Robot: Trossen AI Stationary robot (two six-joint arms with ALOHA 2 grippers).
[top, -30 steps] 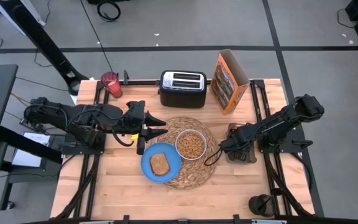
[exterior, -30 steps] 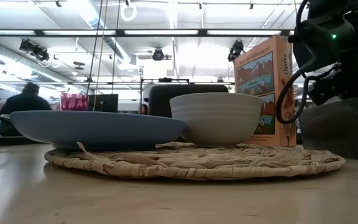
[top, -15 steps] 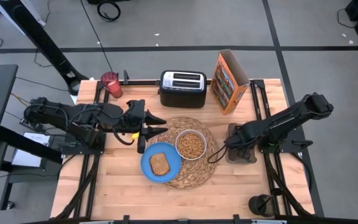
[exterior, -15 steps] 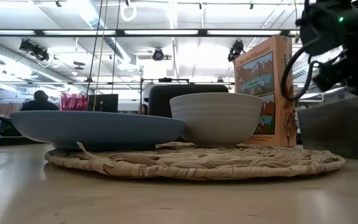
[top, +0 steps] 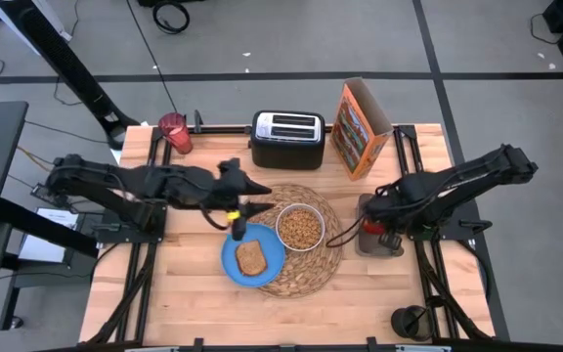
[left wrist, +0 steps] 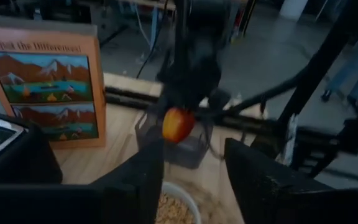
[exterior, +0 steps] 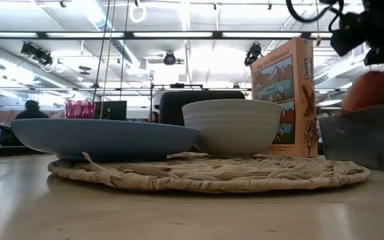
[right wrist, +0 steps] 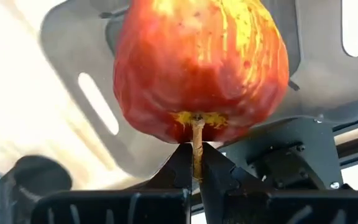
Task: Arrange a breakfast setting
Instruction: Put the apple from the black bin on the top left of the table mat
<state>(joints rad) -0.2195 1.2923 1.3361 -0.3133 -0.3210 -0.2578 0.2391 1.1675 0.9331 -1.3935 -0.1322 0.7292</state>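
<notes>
Red against the grey bin (top: pixel 379 238) at the desk's right side, the apple (top: pixel 370 228) sits pinched in the right pincer (top: pixel 372 227), whose fingers close on its thin stem, pointing back toward the wrist; it hangs with its underside still behind the bin's rim in the low view. To do this step well, I judge the arm should lift a little more before swinging left, so the fruit clears the bin wall, then carry it level toward the straw mat (top: pixel 311 279) and set it down gently on bare weave, since a round apple will roll if dropped. The mat already bears the blue plate (top: pixel 235 262) with toast (top: pixel 252 258) and the white bowl (top: pixel 300 228). The left pincer (top: pixel 245 207) is moving, fingers apart, at the mat's far left edge, just beyond the plate.
</notes>
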